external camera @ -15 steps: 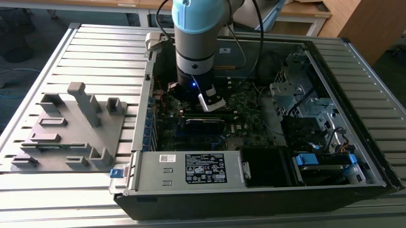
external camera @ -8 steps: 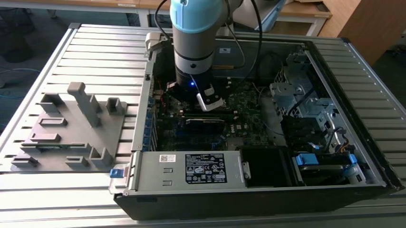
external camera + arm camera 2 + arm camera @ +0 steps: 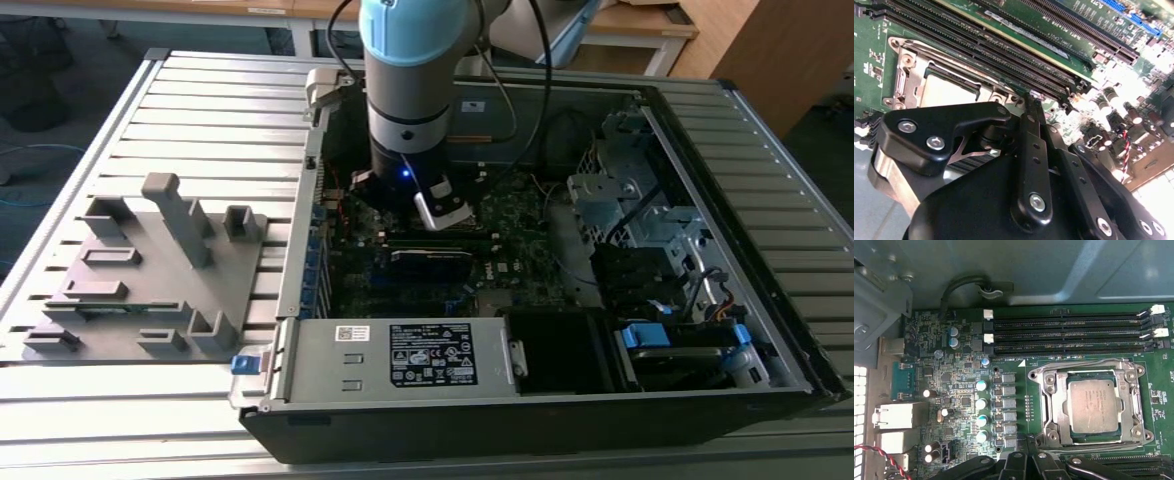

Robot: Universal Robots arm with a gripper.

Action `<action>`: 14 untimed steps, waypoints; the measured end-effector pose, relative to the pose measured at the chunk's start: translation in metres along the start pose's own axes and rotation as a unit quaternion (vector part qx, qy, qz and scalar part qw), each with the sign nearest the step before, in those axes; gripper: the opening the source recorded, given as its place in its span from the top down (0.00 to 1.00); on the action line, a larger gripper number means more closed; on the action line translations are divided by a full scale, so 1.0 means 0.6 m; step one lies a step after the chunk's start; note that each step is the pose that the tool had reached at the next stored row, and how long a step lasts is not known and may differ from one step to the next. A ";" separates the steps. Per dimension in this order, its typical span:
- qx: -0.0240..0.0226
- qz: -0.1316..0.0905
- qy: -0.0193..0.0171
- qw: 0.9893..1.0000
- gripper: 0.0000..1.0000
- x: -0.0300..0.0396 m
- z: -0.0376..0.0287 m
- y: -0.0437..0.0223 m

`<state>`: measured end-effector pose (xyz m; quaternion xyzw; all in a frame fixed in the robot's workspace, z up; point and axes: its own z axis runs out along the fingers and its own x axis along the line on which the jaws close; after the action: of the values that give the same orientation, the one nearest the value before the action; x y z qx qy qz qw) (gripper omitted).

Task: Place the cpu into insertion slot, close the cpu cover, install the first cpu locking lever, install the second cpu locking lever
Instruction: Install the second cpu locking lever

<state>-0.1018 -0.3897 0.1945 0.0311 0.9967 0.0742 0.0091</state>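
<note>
Inside the open computer case (image 3: 721,330), the arm's gripper (image 3: 1032,100) hangs low over the green motherboard (image 3: 954,375), its 2 fingers pressed together and holding nothing. Just beside it the cpu (image 3: 1091,405) lies seated in the insertion slot (image 3: 1050,407), framed by the cpu cover (image 3: 1128,405), next to 4 long black memory slots (image 3: 1069,332).

The arm (image 3: 411,70) comes down from the top centre of the exterior view — a pale blue upper section, then a grey-and-black wrist with a small blue light. The gripper (image 3: 1033,97) fills the lower half of the second wrist view, its black linkages meeting at a narrow tip — the two fingers (image 3: 1030,145) pressed together, nothing between them.
</note>
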 end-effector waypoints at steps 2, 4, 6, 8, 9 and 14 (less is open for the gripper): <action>0.001 0.000 0.000 1.000 0.90 -0.001 0.000 0.001; 0.001 0.000 0.000 1.000 0.90 -0.002 0.000 0.002; 0.002 0.000 0.000 1.000 0.90 -0.003 0.000 0.002; 0.002 0.000 0.000 1.000 0.90 -0.004 0.000 0.002; 0.003 0.000 0.000 1.000 0.90 -0.005 0.000 0.002; 0.005 0.000 0.000 1.000 0.90 -0.008 0.000 0.003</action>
<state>-0.0972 -0.3883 0.1946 0.0312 0.9971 0.0692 0.0092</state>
